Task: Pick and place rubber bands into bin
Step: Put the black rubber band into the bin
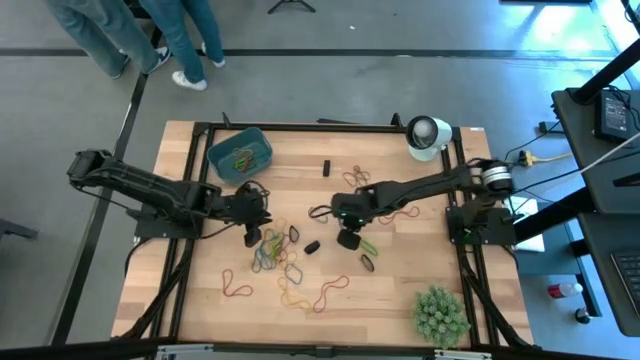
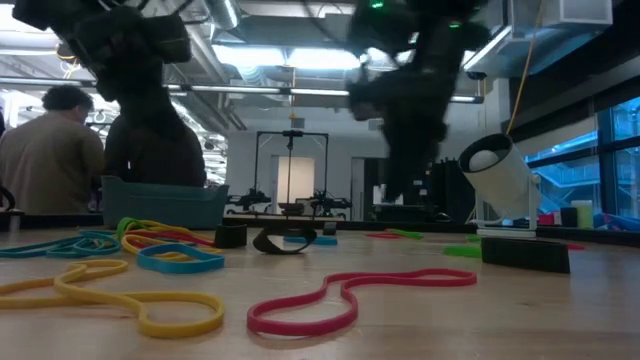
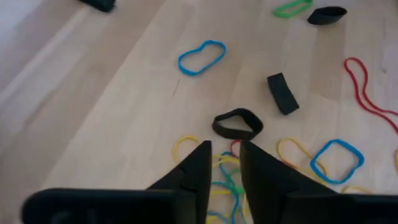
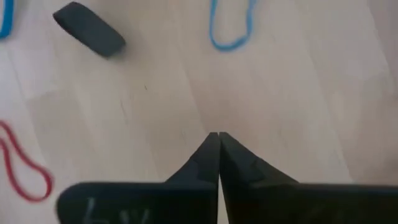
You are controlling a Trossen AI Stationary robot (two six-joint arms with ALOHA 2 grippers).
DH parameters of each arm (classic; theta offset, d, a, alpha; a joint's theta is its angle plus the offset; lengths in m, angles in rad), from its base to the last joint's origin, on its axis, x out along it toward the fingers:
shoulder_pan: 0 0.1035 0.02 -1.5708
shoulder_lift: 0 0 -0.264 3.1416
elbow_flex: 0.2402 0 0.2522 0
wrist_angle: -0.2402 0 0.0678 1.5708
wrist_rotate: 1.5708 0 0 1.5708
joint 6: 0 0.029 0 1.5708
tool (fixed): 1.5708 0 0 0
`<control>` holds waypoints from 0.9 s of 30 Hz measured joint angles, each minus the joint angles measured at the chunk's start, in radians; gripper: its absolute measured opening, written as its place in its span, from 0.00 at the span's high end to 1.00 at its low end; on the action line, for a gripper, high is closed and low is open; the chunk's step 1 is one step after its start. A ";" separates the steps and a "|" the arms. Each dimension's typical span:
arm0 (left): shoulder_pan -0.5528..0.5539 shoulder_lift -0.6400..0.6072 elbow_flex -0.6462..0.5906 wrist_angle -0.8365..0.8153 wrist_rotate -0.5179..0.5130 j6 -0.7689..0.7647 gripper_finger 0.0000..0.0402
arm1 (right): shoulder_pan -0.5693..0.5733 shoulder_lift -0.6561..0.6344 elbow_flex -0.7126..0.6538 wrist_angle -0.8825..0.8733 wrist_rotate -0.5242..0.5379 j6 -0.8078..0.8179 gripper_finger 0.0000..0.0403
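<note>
Many rubber bands [image 1: 285, 262] in yellow, blue, red, green and black lie loose on the wooden table, from the middle toward the near edge. The teal bin [image 1: 240, 153] stands at the far left with a few bands inside. My left gripper [image 3: 224, 147] hovers open over the left part of the heap [image 1: 258, 212], with yellow and green bands showing through its gap. A black loop [image 3: 236, 124] lies just beyond its tips. My right gripper [image 4: 214, 134] is shut over bare wood at the table's middle [image 1: 347, 237], with nothing between its fingers.
A white round cup [image 1: 428, 136] lies at the far right corner and a spiky green plant ball [image 1: 440, 312] sits at the near right. A small black block [image 1: 325, 167] lies beside the bin. People stand beyond the table's far edge [image 2: 50, 150].
</note>
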 joint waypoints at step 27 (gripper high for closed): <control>0.163 0.763 0.426 -0.126 0.228 -0.086 0.79 | 0.000 -0.288 -0.343 0.111 0.000 0.025 0.89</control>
